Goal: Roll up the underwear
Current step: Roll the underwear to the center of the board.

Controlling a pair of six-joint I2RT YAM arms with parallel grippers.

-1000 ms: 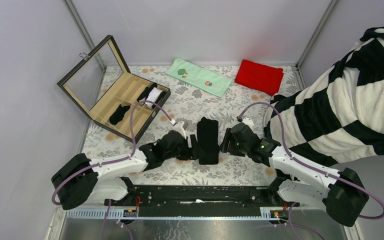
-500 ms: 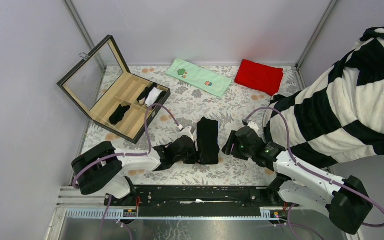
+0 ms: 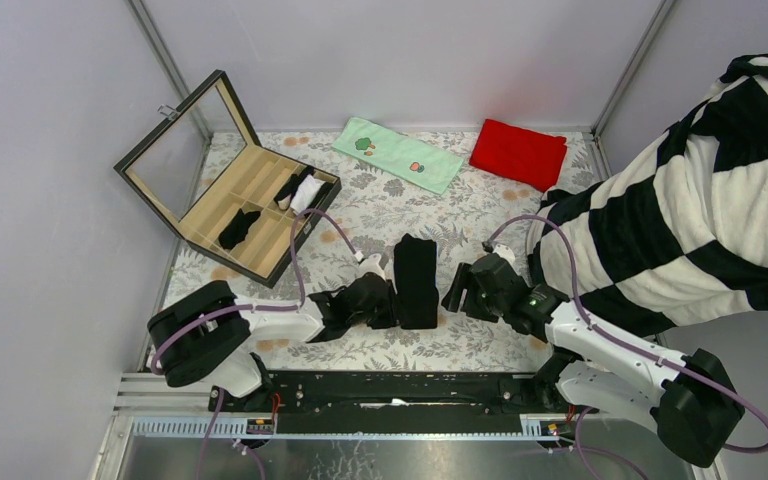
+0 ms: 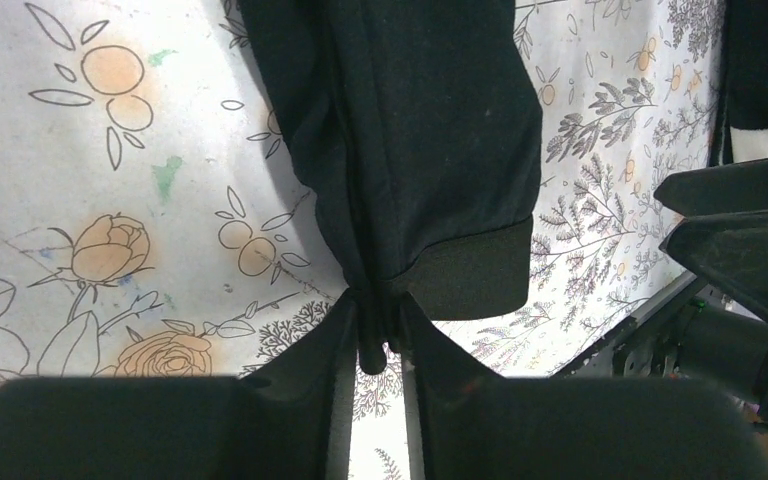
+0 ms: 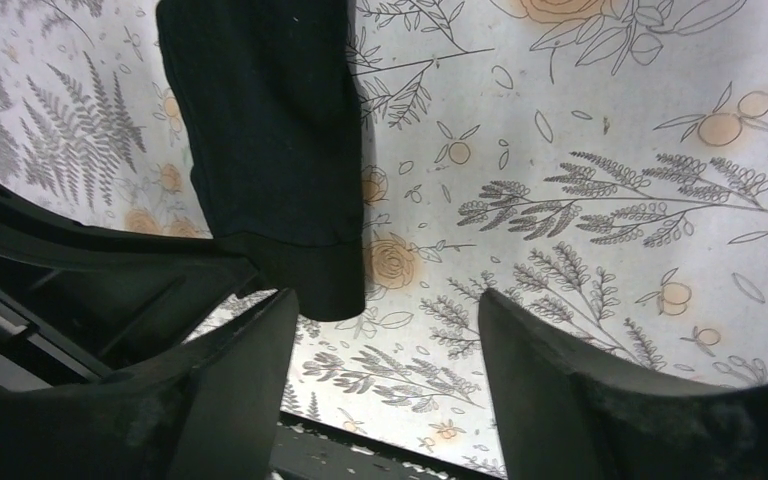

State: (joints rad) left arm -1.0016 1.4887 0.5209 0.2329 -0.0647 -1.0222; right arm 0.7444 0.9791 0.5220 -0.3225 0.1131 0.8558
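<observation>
Here, black underwear (image 3: 416,280) folded long, left jaws pinching its edge, right jaws apart and empty

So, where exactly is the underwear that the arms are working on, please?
Top view: the underwear lies mid-table; the left gripper pinches its near left edge, the right gripper stands open to its right.

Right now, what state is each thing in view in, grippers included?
underwear, folded into a long strip, lying flat, not yet rolled
left gripper, shut on a fold of cloth at the underwear's near end
right gripper, open, empty, beside the underwear
box, lid open, dark and white pieces in some compartments
green towel, spread flat
red cloth, folded
striped blanket, draped at the right edge
</observation>
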